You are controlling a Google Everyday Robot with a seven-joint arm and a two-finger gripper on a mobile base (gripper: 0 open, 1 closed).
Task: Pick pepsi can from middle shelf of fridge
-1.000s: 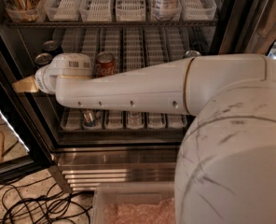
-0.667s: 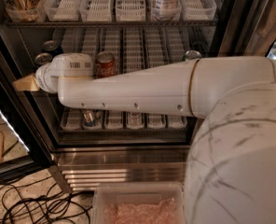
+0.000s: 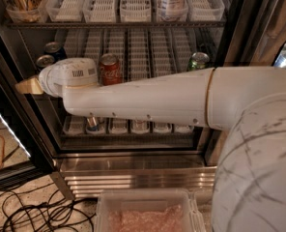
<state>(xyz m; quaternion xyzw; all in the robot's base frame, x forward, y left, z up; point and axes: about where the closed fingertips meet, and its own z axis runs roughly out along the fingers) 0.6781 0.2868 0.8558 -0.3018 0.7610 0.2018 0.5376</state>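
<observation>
Camera view: probably the reach step. The gripper [image 3: 29,86] hangs at the fridge [image 3: 133,177] front, lower left of the pepsi can [image 3: 55,50] on the middle shelf [image 3: 139,46]. I cannot tell its grip state. Next it needs lifting and lining up with the can.

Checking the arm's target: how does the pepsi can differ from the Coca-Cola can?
The pepsi can is dark blue, the Coca-Cola can red. The pepsi can stands far left and further back, the Coca-Cola can nearer the front. Both stand upright, silver-topped, on the middle shelf. The gripper sits lower left of the pepsi can.
</observation>
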